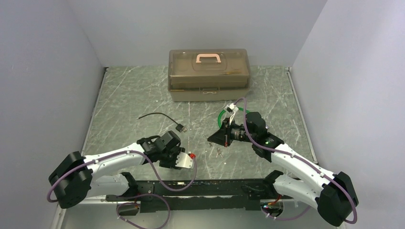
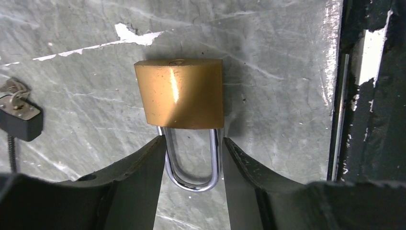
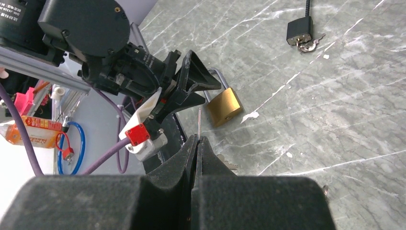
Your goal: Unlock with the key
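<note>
My left gripper point(image 2: 194, 148) is low over the brass-bodied padlock with the silver steel shackle point(image 2: 179, 93), which lies flat on the grey-green marbled table point(image 2: 287, 96) close to the black rail at the near edge. My jaws are narrow, one finger on each side of the shackle loop. They stand so tight to it that I cannot tell whether they press the steel yet. The lock's body points away from me.

My right gripper point(image 3: 197, 141) is closed on a thin silver key point(image 3: 198, 120), seen edge-on. Its blade stands out past my fingertips, near the padlock but apart from it.

A black cable lock with small keys hanging from it point(image 3: 299, 32) lies farther out. White print on my left arm's black housing point(image 3: 14, 12) and on an orange tag point(image 3: 28, 135) is too small to read.
</note>
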Available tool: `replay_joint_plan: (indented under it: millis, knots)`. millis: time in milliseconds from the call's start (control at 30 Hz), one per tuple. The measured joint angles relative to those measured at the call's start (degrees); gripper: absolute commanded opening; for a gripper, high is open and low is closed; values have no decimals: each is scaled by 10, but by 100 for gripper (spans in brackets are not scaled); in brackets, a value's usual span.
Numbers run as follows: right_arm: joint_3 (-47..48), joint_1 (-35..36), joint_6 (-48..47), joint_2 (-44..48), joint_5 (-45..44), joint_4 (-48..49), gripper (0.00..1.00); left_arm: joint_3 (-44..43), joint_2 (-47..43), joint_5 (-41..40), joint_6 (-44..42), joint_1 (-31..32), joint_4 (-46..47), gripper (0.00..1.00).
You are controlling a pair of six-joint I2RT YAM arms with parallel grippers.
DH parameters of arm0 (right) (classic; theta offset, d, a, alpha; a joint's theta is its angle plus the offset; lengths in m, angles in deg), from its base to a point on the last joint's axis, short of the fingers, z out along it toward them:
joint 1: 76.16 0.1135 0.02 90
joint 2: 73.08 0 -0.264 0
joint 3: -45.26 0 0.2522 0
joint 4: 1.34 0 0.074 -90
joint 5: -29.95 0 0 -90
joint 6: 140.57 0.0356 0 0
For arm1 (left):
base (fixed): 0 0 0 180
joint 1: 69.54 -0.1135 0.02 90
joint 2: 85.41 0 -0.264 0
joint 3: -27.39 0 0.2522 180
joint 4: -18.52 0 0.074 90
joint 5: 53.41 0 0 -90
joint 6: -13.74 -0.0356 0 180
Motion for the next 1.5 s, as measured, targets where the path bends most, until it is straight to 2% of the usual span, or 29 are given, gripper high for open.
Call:
replay_joint_plan:
  millis: [267, 367, 633, 867, 967, 1233, 1500]
  knots:
    - [3, 0, 0, -3, 0, -1, 0, 27, -63, -25, 9, 17, 14, 46]
    - [6, 0, 0, -4, 0, 0, 0, 30, -64, -30, 15, 29, 20, 44]
    - [6, 0, 0, -5, 0, 0, 0, 40, -64, -16, 21, 51, 10, 46]
    - [7, 0, 0, -6, 0, 0, 0, 40, -31, -14, 25, 53, 14, 44]
    - [7, 0, 0, -6, 0, -1, 0, 35, -20, -14, 24, 53, 13, 36]
    - [8, 0, -2, -6, 0, -5, 0, 32, -5, -8, 25, 53, 29, 0]
    - [18, 0, -4, -4, -2, -22, 0, 31, -14, -12, 24, 50, 21, 0]
